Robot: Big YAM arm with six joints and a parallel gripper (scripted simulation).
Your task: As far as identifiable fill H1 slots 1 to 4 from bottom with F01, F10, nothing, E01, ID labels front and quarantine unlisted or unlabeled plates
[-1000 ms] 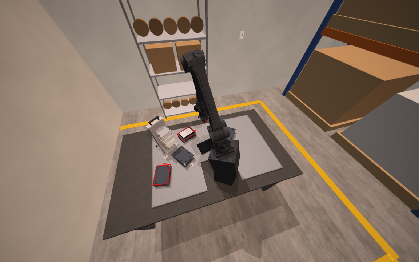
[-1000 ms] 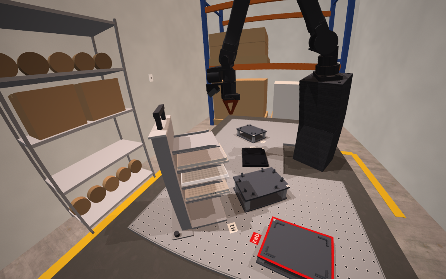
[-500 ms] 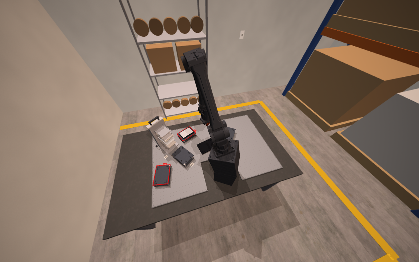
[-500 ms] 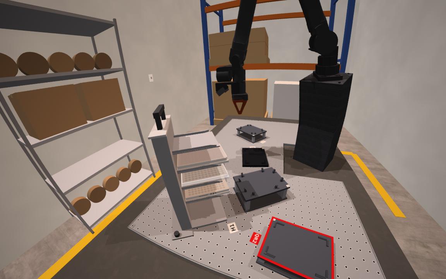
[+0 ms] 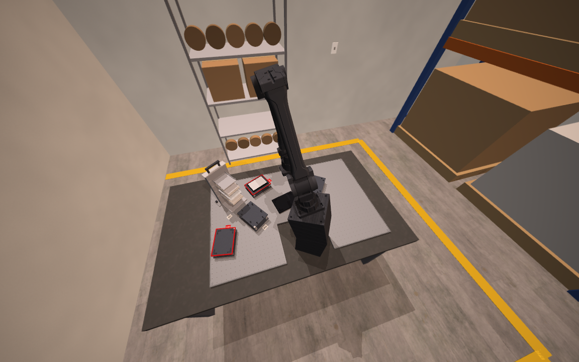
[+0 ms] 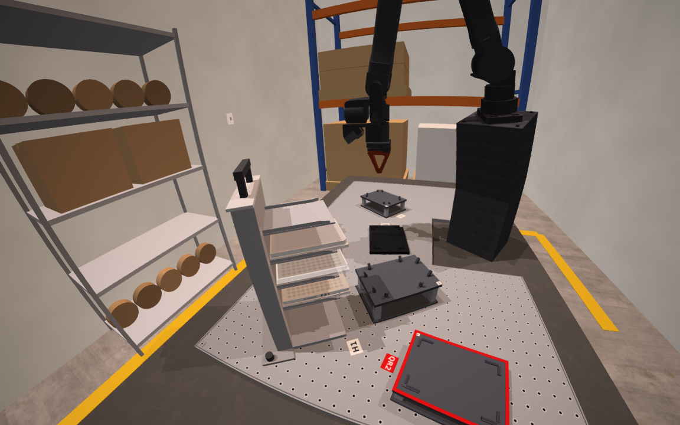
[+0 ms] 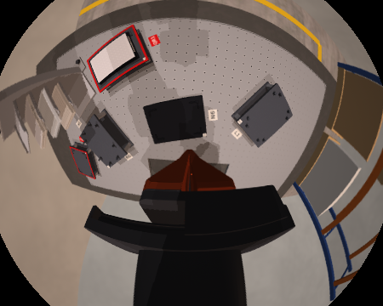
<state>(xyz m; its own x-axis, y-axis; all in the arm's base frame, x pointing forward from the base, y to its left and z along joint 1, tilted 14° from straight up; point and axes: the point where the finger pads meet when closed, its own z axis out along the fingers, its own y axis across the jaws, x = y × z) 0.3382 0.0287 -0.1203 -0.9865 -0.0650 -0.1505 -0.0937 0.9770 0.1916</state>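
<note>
The plate hotel H1 [image 6: 258, 264] [image 5: 214, 173] [image 7: 21, 98] stands at the left of the deck. Three plates lie on its shelves: an upper tan plate [image 6: 308, 237], a white one [image 6: 310, 264] and a lower tan one [image 6: 314, 288]. The top shelf [image 6: 300, 210] looks bare. I can read the labels H1 and QR2. A white plate [image 5: 257, 183] [image 7: 117, 58] lies in the red-framed nest behind the hotel. The red-framed nest QR2 [image 6: 453, 375] [image 5: 223, 241] [image 7: 82, 161] is empty. My gripper [image 6: 379, 162] [image 7: 189, 154] is shut on nothing, high above the deck, over the black pad [image 6: 389, 238] [image 7: 176, 118].
A raised dark nest [image 6: 395, 280] [image 5: 252, 214] [image 7: 103, 138] with pins stands in front of the hotel, empty. A smaller raised nest [image 6: 383, 200] [image 7: 265, 114] stands at the far end. The arm's black pedestal [image 6: 490, 179] [image 5: 309, 224] stands beside the pad.
</note>
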